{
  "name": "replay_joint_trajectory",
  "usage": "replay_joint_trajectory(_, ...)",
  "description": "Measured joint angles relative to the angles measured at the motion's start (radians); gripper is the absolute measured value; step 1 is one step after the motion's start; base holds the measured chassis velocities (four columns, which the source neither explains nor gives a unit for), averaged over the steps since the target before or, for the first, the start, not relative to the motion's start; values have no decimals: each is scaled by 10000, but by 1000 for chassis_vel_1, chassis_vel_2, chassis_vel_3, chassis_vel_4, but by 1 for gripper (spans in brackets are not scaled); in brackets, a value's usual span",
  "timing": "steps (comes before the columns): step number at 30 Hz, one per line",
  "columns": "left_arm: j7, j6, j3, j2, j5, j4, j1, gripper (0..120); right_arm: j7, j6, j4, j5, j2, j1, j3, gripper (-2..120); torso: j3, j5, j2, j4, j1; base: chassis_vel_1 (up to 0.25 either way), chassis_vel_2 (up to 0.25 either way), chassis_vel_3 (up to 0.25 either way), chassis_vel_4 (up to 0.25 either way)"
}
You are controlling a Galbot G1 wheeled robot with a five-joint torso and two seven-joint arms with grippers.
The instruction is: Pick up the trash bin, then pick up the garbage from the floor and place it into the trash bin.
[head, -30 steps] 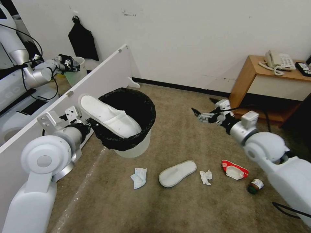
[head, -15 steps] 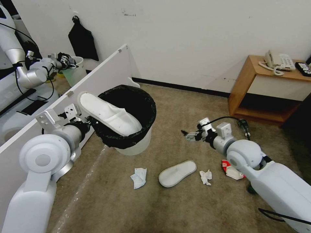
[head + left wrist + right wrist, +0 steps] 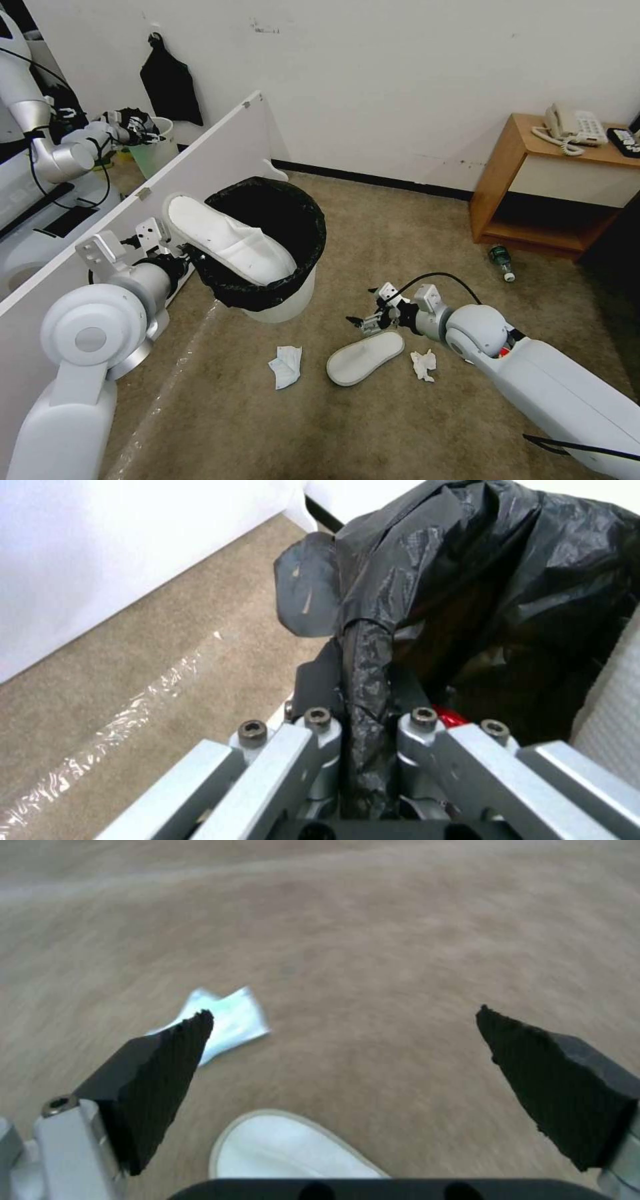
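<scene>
Black-lined white trash bin (image 3: pixel 283 293), slipper (image 3: pixel 230 241) inside

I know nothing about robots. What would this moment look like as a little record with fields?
Left pincer: shut on the trash bin's black bag rim, holding the trash bin off the carpet
In the bin: one white slipper, sticking out over the rim
Right pincer: open, low over the second slipper on the floor
Litter on the carpet: face mask, crumpled tissue, green-labelled bottle
</scene>
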Motion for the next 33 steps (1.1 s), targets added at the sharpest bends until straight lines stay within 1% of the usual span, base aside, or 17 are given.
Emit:
replay_joint_trajectory(1,27,-1,0,-12,25,-20,26,4,-855,377,-343,-542,106,77,22,100,0,1,0,0,0,0,0,0,0)
replay_joint_trajectory(2,27,-1,0,-12,25,-20,26,4,-855,377,-343,-542,106,77,22,100,0,1,0,0,0,0,0,0,0)
replay_joint_trajectory(4,41,-4,1,-31,51,-49,52,4,-2271,1167,-986,-1359,275,211,178,100,0,-1,0,-2,0,0,0,0,0)
replay_joint_trajectory(5,41,-4,1,-31,51,-49,52,4,-2271,1167,-986,-1359,275,211,178,100,0,-1,0,-2,0,0,0,0,0)
replay_joint_trajectory(6,54,-5,1,-31,67,-53,58,4,-2878,1668,-1336,-1626,392,281,267,100,0,1,0,-1,0,0,0,0,0)
replay_joint_trajectory(7,54,-5,1,-31,67,-53,58,4,-2878,1668,-1336,-1626,392,281,267,100,0,1,0,-1,0,0,0,0,0)
replay_joint_trajectory(8,62,-5,1,-31,77,-53,58,4,-3365,1962,-1592,-1973,486,349,374,100,0,1,0,-2,0,0,0,0,0)
replay_joint_trajectory(10,63,-6,1,-35,81,-53,59,4,-3578,2182,-1723,-2096,532,394,412,100,0,-1,0,-2,0,0,0,0,0)
replay_joint_trajectory(12,74,-6,36,-74,108,-40,42,4,-4215,2674,-2074,-2308,679,540,433,100,0,2,0,0,0,0,0,0,0)
replay_joint_trajectory(13,74,-6,36,-74,108,-40,42,4,-4215,2674,-2074,-2308,679,540,433,100,0,2,0,0,0,0,0,0,0)
replay_joint_trajectory(19,145,-7,108,-124,208,78,10,4,-5222,3440,-2789,-2735,986,699,394,100,0,0,0,0,0,0,0,0,0)
replay_joint_trajectory(23,172,-7,108,-105,220,115,0,4,-5390,3826,-3253,-2792,1145,724,325,100,0,-1,0,-2,0,0,0,0,0)
replay_joint_trajectory(25,187,-7,113,-98,236,156,-3,4,-5442,4238,-3953,-2818,1388,750,294,100,0,1,0,0,0,0,0,0,0)
replay_joint_trajectory(26,187,-7,113,-98,236,156,-3,4,-5442,4238,-3953,-2818,1388,750,294,100,0,1,0,0,0,0,0,0,0)
replay_joint_trajectory(29,208,-7,113,-91,251,201,-4,4,-5490,4562,-4659,-2823,1578,748,295,100,0,0,0,-1,1,0,0,0,0)
replay_joint_trajectory(31,208,-7,113,-91,251,201,-4,4,-5490,4562,-4659,-2823,1578,748,295,100,0,0,0,-1,1,0,0,0,0)
replay_joint_trajectory(33,259,-7,114,-94,268,221,0,4,-5473,4860,-5339,-2686,1670,668,456,100,0,1,0,-1,0,0,0,0,0)
